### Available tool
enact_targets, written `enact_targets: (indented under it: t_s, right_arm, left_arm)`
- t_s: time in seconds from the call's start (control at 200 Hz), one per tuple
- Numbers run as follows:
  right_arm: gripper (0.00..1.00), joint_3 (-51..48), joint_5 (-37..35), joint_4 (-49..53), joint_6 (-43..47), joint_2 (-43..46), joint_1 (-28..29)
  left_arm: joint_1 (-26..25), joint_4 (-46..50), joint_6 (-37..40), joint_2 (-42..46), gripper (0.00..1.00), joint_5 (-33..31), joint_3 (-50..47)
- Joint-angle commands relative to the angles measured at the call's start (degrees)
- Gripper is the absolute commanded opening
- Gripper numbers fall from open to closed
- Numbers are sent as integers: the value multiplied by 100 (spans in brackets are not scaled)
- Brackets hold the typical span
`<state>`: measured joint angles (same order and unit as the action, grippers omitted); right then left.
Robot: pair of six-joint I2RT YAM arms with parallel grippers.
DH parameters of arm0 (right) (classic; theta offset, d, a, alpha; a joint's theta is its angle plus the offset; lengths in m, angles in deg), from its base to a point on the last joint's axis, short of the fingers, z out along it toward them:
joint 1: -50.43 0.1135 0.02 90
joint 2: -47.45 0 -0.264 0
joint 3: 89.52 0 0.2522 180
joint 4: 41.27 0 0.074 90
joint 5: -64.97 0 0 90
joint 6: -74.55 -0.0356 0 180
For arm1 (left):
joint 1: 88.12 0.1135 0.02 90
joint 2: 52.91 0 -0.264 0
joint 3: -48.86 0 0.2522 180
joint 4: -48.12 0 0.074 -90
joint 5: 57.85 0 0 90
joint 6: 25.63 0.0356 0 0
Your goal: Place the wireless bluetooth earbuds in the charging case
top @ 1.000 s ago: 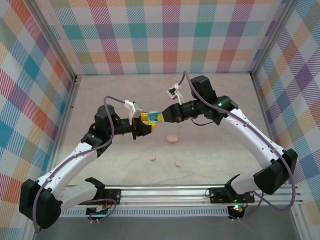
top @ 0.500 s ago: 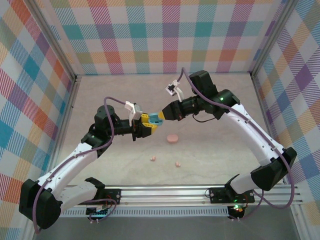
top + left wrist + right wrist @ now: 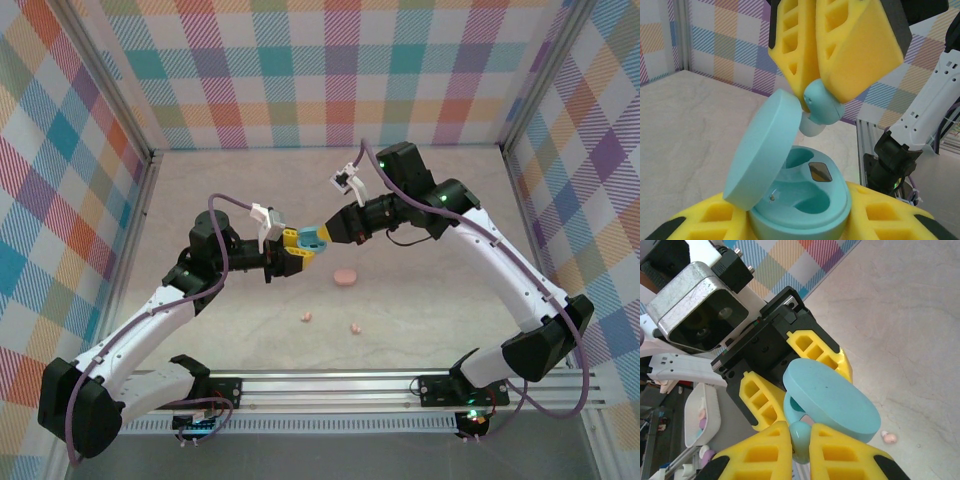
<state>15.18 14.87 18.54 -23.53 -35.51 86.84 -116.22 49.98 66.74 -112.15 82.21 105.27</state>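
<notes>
Starting on the left: the left gripper is clamped on the base of the blue charging case, holding it up off the table with its lid tipped open. Just above the case hangs a light blue earbud, pinched in the foam fingertips of the right gripper. Further to the front, the pink case and 2 pink earbuds sit on the table, well apart from the action.

What could go wrong, imo: the bud is right beside the lid's upper edge. If it comes down at this angle, it could knock the lid shut or twist the case in the left fingers. It's also held only at the very tips, so a nudge could pop it loose and drop it. And if its white tip isn't lined up with a socket, it'll just perch on the rim.

The left wrist cam shows the sockets, which look empty, 1 with a dark contact patch. It also shows the bud's white tip pointing down. On the right wrist cam the lid blocks the sockets, but you can see how the left fingers straddle the case. The top cam gives the layout, but the bud is too small there to judge alignment.
</notes>
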Motion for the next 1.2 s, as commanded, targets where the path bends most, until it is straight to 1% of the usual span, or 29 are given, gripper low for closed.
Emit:
enact_targets:
  t_s: [0.0, 0.11, 0.385, 0.665, 0.92, 1.195]
  right_arm:
    - [13, -131, -417, -93, 89, -16, 35]
    - [13, -198, -515, -344, 52, 26, 38]
    - [12, -333, -545, -499, 72, -18, 38]
    - [12, -327, -518, -353, 174, -124, 29]
    - [12, 22, -301, -56, 125, 41, 21]
    - [12, 60, -286, -42, -26, 278, 25]
  left_arm:
    - [-115, -277, 42, -6, 24, 250, 186]
    - [-173, -353, -49, -60, 24, 267, 217]
    - [-223, -425, -170, -73, 24, 258, 246]
    - [-223, -309, -96, -107, 23, 242, 364]
    - [-223, 120, -43, -331, 22, 9, 500]
    - [-223, 118, -222, -504, 22, -161, 558]
